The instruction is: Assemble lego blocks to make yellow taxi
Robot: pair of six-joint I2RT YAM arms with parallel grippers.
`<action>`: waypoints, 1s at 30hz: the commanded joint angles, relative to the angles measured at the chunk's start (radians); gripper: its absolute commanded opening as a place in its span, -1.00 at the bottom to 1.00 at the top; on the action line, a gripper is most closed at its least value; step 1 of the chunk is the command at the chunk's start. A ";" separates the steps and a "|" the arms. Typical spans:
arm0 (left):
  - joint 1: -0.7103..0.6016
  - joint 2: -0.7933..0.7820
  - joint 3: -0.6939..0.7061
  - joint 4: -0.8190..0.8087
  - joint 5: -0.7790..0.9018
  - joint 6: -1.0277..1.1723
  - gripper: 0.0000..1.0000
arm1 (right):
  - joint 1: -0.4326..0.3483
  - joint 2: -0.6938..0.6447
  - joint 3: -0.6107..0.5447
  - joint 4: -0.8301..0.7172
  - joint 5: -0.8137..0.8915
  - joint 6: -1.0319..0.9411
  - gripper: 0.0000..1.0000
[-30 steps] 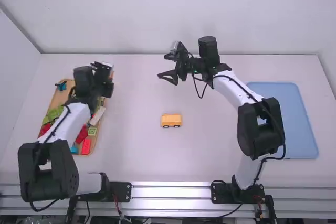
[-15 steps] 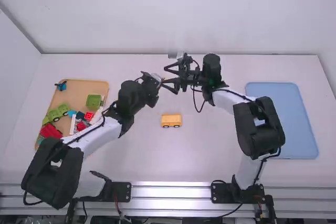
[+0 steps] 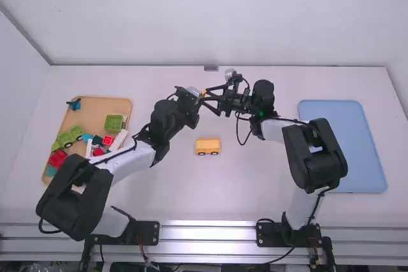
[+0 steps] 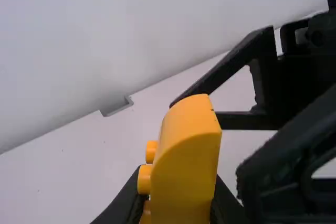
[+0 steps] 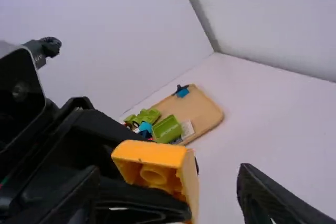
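In the right wrist view, looks out between the widely parted black jaws of the right gripper (image 3: 205,97) at a yellow block (image 5: 149,153), turned with its hollow side and round inner tube toward the camera; has it gripped by the left gripper (image 3: 199,94); beyond, takes in a wooden tray (image 5: 214,120) on the white table (image 5: 257,129), with a green block (image 5: 167,129) and a blue piece (image 5: 182,93) on it.

Wooden tray (image 3: 95,109), left side of worktop (image 3: 191,199). In it: blue block (image 3: 75,104) at far left corner, green block (image 3: 115,123) and white block (image 3: 118,140) by right edge, green wheeled piece (image 3: 65,139) by left edge, red block (image 3: 57,158) nearer front. Blue tray (image 3: 344,125) toward worktop's right edge. Grey bracket (image 3: 211,68), far edge.
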 commanded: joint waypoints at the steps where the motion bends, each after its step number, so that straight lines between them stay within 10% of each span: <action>1: -0.009 0.015 -0.005 0.005 0.013 -0.020 -0.88 | 0.008 -0.018 0.000 0.007 0.010 0.016 0.47; 13: -0.010 0.024 -0.006 0.017 0.064 -0.024 -0.91 | 0.035 -0.018 0.006 -0.019 0.037 -0.029 0.47; 22: -0.010 0.024 -0.008 0.017 0.065 -0.024 -0.80 | 0.038 -0.018 0.006 -0.032 0.083 -0.036 -0.16; 28: -0.010 0.024 -0.008 0.005 0.065 -0.024 -0.35 | 0.053 -0.018 0.006 -0.034 0.085 -0.082 -0.41; 30: -0.008 0.024 -0.007 -0.003 0.074 -0.023 0.22 | 0.047 -0.018 0.006 -0.033 0.075 -0.109 -0.51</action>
